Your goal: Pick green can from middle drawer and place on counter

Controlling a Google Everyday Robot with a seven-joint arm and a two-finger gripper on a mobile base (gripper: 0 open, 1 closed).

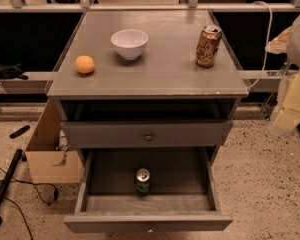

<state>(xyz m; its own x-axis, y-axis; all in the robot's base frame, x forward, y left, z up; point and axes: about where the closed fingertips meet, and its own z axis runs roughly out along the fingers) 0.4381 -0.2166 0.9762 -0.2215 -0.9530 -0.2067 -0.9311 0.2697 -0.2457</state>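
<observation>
The green can (142,181) stands upright on the dark floor of the pulled-out middle drawer (147,220), near its front wall and about centred. The counter (165,74) is the flat grey cabinet top above it. My gripper (293,84) shows as a pale white and yellowish shape at the right edge of the camera view. It is to the right of the cabinet, well away from the can and the drawer, and holds nothing that I can see.
On the counter stand a white bowl (129,43), an orange fruit (85,64) at the left and a gold-orange can (208,45) at the right. The upper drawer front with a round knob (148,136) sits above the open drawer. A cardboard box (50,156) and a black pole (5,186) are on the floor at the left.
</observation>
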